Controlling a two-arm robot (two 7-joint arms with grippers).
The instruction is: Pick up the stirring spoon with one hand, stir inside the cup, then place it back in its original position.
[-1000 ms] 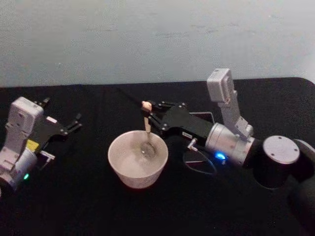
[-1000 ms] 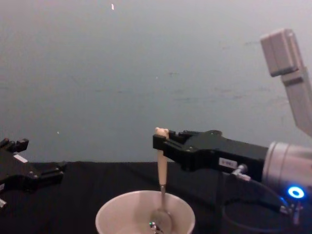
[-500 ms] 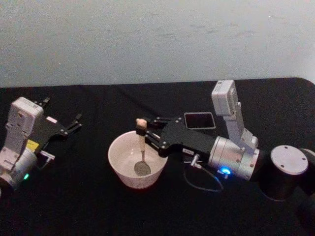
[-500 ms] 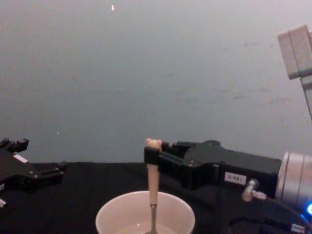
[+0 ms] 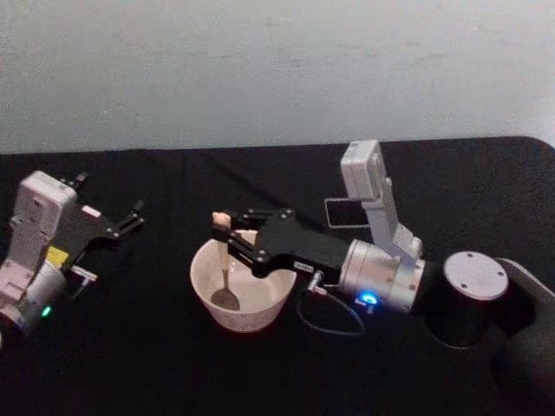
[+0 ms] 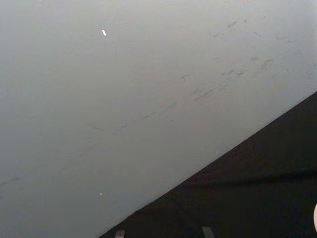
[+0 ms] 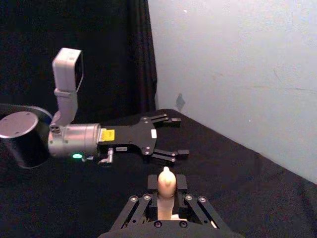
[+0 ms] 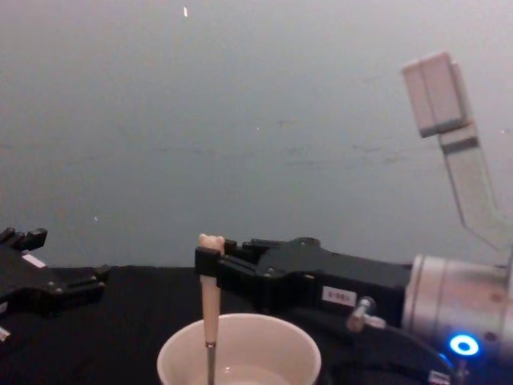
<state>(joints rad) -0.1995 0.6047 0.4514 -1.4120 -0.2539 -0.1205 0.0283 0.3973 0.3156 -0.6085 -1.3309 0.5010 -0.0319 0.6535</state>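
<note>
Since half a second ago, the right gripper (image 5: 227, 244) and the stirring spoon (image 5: 225, 269) have shifted toward the robot's left. The spoon has moved from the middle of the cup (image 5: 260, 314) to the left part of its interior. The cup sits where it did on the black table (image 5: 130, 347).

**Right gripper.** The fingers are clamped on the upper handle of the spoon, just below the bear head. In the chest view the right gripper (image 8: 210, 263) reaches in from the right, level above the cup (image 8: 309, 362). The spoon (image 8: 210, 309) hangs upright from it, and its metal stem passes below the rim. In the right wrist view the bear head of the spoon (image 7: 166, 182) stands up between the two finger pads of the right gripper (image 7: 166, 198).

**Spoon.** The silvery bowl end lies low inside the cup, near the left wall. Whether it touches the cup floor cannot be told.

**Holder.** The dark square-mouthed holder (image 5: 340, 214) stands behind and to the right of the cup. The right arm's wrist camera housing (image 5: 364, 178) and its bracket cover only the holder's right edge.

**Left gripper.** The left gripper (image 5: 136, 217) rests parked over the table at the robot's left, well apart from the cup. In the right wrist view the fingers of the left gripper (image 7: 171, 137) stand spread apart with nothing between them.
</note>
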